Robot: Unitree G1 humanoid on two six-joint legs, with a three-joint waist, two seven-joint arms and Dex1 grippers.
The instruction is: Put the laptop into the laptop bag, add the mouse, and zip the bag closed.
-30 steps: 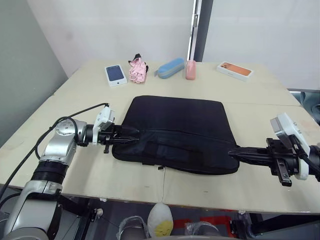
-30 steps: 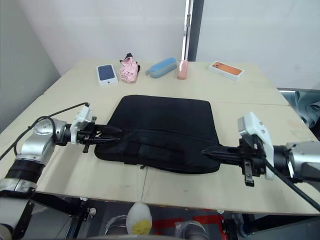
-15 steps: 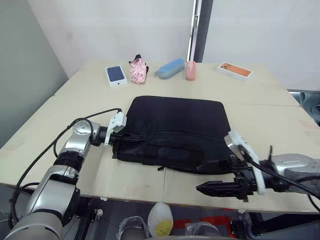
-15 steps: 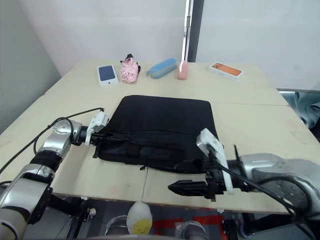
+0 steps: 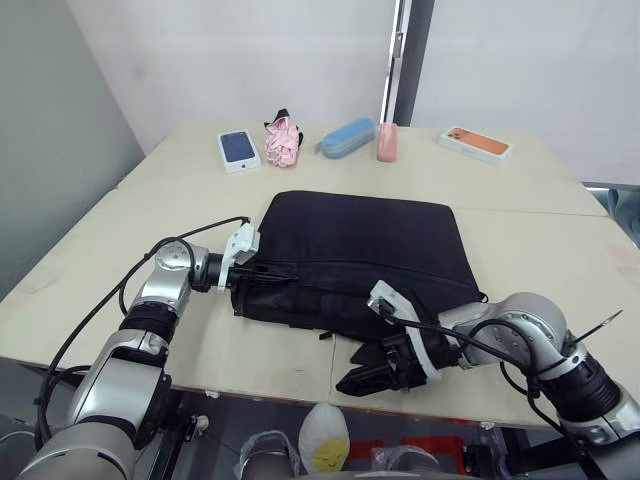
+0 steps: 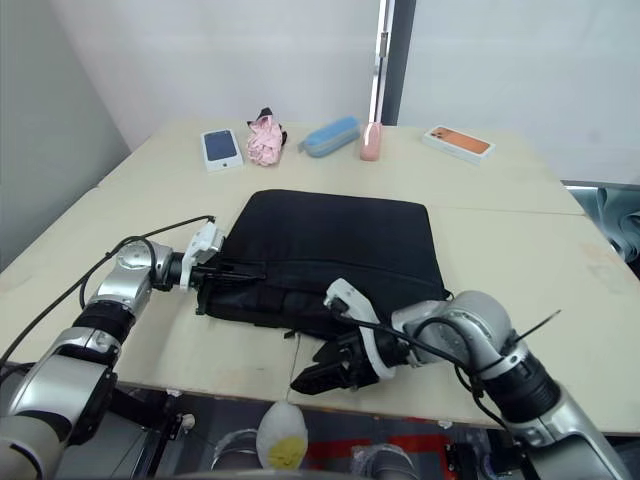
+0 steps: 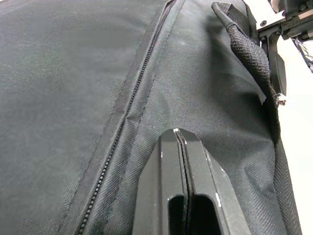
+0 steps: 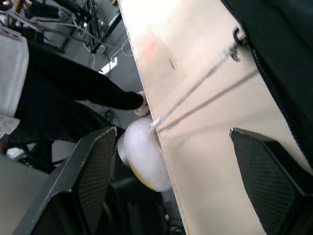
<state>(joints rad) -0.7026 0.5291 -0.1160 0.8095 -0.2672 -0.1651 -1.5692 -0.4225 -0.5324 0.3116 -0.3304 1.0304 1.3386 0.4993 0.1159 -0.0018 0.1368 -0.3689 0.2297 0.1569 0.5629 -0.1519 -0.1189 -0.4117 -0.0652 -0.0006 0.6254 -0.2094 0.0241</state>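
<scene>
The laptop bag [image 5: 360,260] is lying flat on the pale wooden counter [image 5: 120,260], its near long edge facing the robot and its zipper [image 7: 128,110] running along the fabric; the left gripper [image 5: 268,277] is pressing against the bag's left near corner with its two black fingers drawn together on the black fabric — the left wrist view is showing the fingers [image 7: 183,176] closed tight with the cloth lying smooth under their tips, and a woven strap handle [image 7: 247,46] is curling up just beside them; the right gripper [image 5: 362,380] is reaching across in front of the bag's near edge, over the front rim of the counter, apart from the bag; its fingers [image 8: 90,166] are standing wide apart in the right wrist view, holding nothing, with a thin zipper cord [image 8: 195,88] lying on the counter between them and a round yellow-and-white plush toy [image 8: 142,156] sitting below the counter's rim; at the far side of the counter, well apart from the bag, a boxed blue phone [image 5: 238,150], a crumpled pink cloth [image 5: 283,140], a blue case [image 5: 348,136], a small pink container [image 5: 387,142] and an orange phone box [image 5: 474,145] are lying in a rough row — none of them touching the bag
</scene>
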